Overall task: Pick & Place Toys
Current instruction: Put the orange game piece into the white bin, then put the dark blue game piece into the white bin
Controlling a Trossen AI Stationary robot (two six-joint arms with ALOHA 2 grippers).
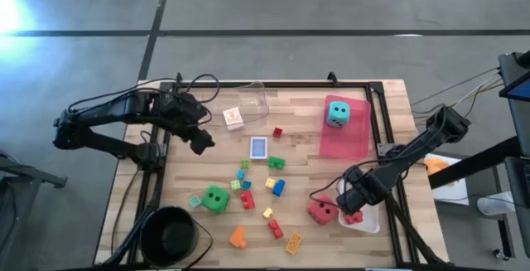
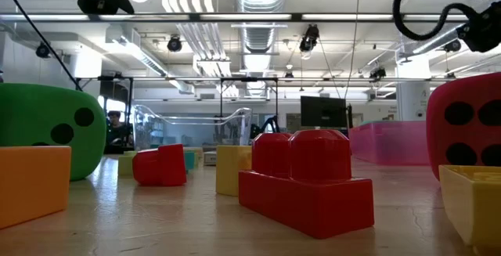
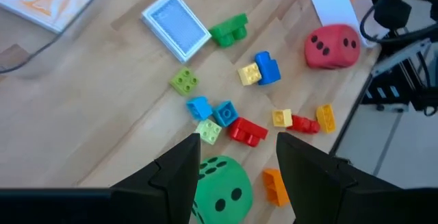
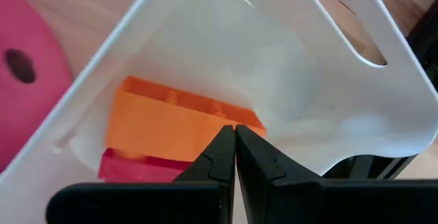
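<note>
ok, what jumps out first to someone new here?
The scatter of bright bricks mid-table, with the green die on the left edge of the scatter. The teal die sits alone on the pink tray. The right claw, shut, hangs over the white tray holding an orange brick.

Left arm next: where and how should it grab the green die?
Come straight down on the green die and pinch two opposite flat side faces. It rests flat, dotted face up. Avoid the side facing the small green brick; the left gripper is only half open and must open wider first.

Black-dotted green die (image 1: 216,198), teal die (image 1: 337,113), red die (image 1: 322,212); possibly patterned blue box (image 1: 259,147).
</note>
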